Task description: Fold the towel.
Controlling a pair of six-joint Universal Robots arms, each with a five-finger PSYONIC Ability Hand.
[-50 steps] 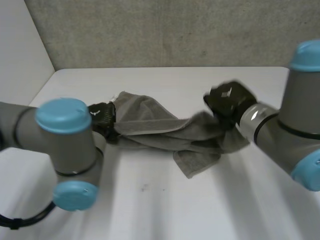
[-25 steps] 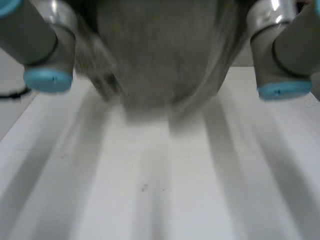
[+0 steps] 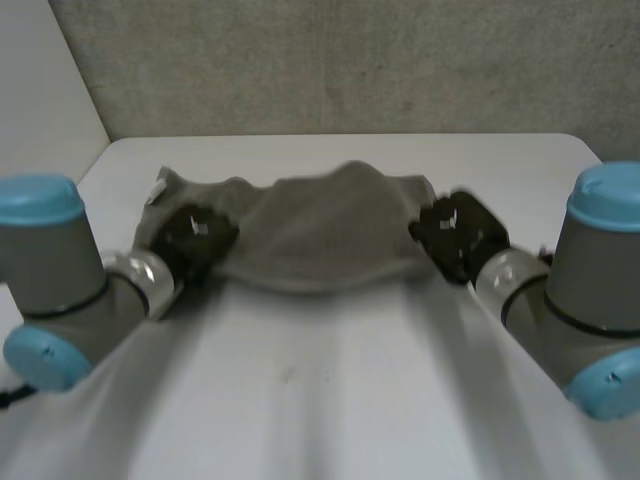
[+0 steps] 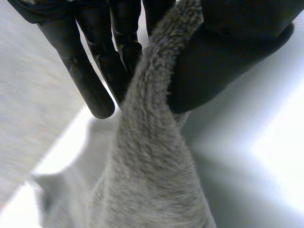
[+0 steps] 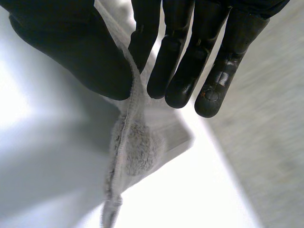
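As left robot hand (image 3: pixel 195 237) and right robot hand (image 3: pixel 452 232) pinch, one towel (image 3: pixel 320 230) sags.

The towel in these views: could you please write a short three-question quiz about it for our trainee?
1. True or false: the left hand pinches the towel.
2. The towel is: A) stretched between both hands B) rolled into a tube C) heaped in a pile.
3. Fill in: the right hand grips the towel's edge between its thumb and ___.
Key: 1 true; 2 A; 3 fingers.
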